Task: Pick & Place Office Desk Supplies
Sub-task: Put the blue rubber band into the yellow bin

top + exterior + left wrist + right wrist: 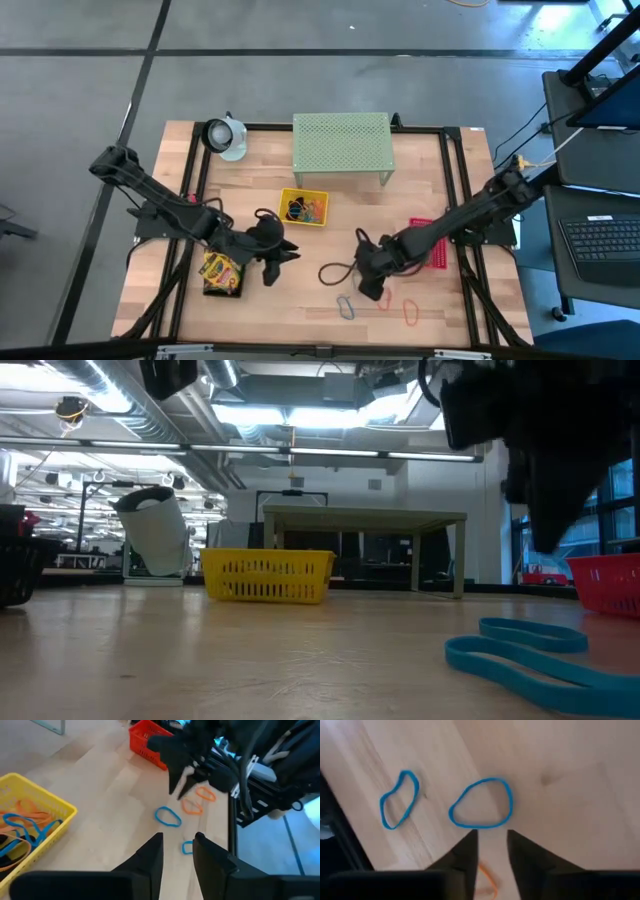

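R gripper: fingers slightly apart, gripping nothing, low over blue rubber band; 2nd blue band beside it, orange band under fingers.
L gripper: fingers parted, empty, mid-table.
Crayon box: beside L arm.
Yellow tray: bands inside.
Red tray: by R arm.
Green shelf: rear, well apart.
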